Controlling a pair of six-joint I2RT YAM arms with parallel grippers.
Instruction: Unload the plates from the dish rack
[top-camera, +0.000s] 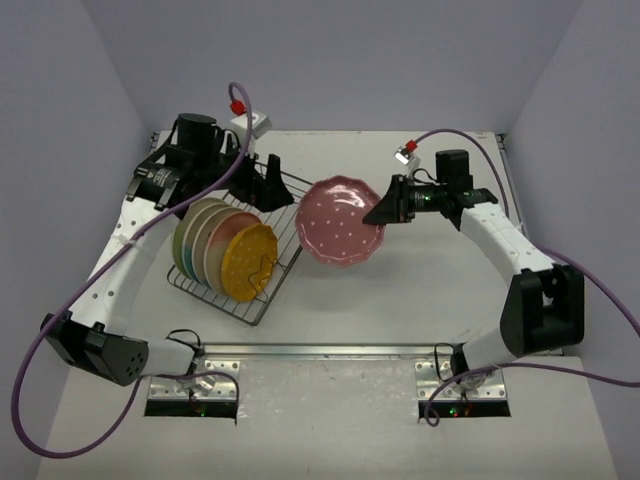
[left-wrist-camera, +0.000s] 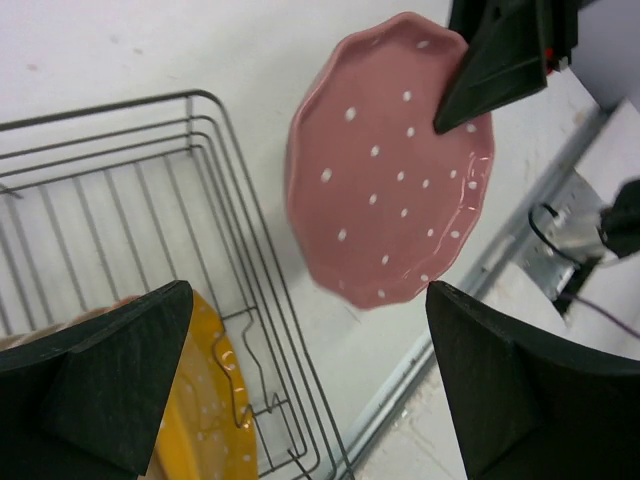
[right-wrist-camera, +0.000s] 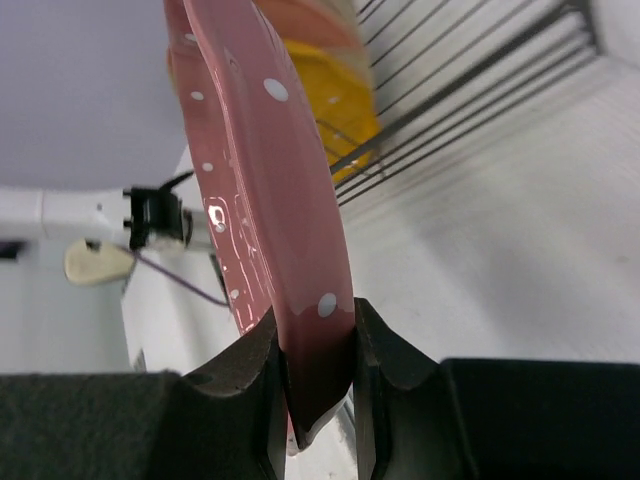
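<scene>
Pinching the right rim of the pink white-dotted plate (top-camera: 338, 220), the right gripper (top-camera: 385, 210) is closed tight on it and holds it tilted just right of the dish rack (top-camera: 287, 228). The left gripper (top-camera: 268, 185) gapes wide and empty at the rack's far end. The other plates (top-camera: 212, 240) stand on edge in the rack's left part.

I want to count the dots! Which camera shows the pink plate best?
The left wrist view: the pink plate is big, its dotted face showing. Top external shows it whole but small. Right wrist sees only its edge, pinched in the right gripper.
</scene>
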